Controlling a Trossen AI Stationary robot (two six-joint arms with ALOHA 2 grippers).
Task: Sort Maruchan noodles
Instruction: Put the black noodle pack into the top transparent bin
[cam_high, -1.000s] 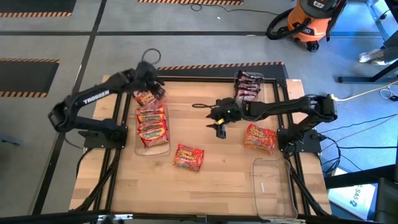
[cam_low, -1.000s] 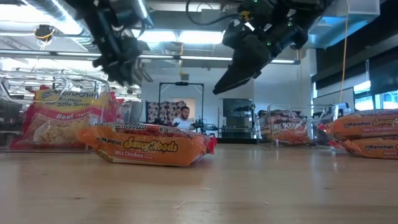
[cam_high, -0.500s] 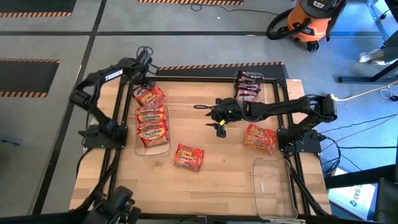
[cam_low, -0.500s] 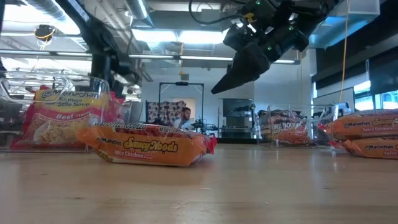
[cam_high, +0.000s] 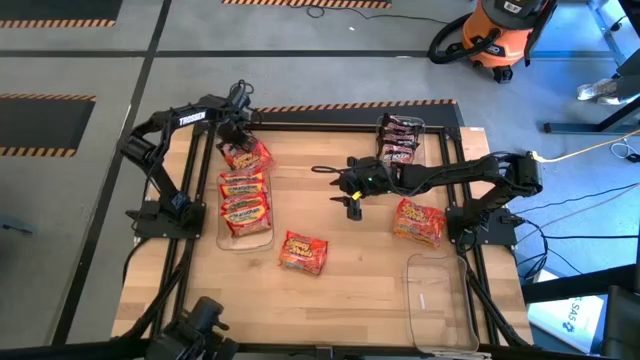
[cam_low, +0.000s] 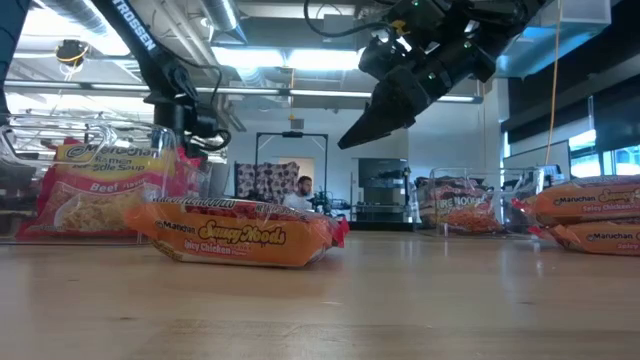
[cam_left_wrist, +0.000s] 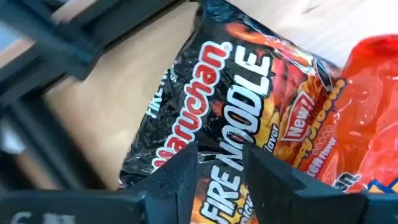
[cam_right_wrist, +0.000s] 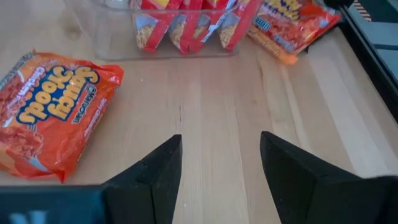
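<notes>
My left tool (cam_left_wrist: 214, 177) hangs just over a dark Fire Noodle packet (cam_left_wrist: 230, 106) at the tabletop's (cam_high: 350, 290) far left corner, fingers a narrow gap apart, gripping nothing; the packet's long axis runs diagonally, an orange packet (cam_left_wrist: 367, 106) overlapping one end. Red beef packets (cam_high: 245, 197) sit crosswise in the left bin (cam_high: 244, 236). My right tool (cam_right_wrist: 217, 165) hovers released mid-tabletop, facing the left bin.

Bare wood lies between the loose orange packet (cam_high: 303, 251) and the empty bin (cam_high: 437, 300).
</notes>
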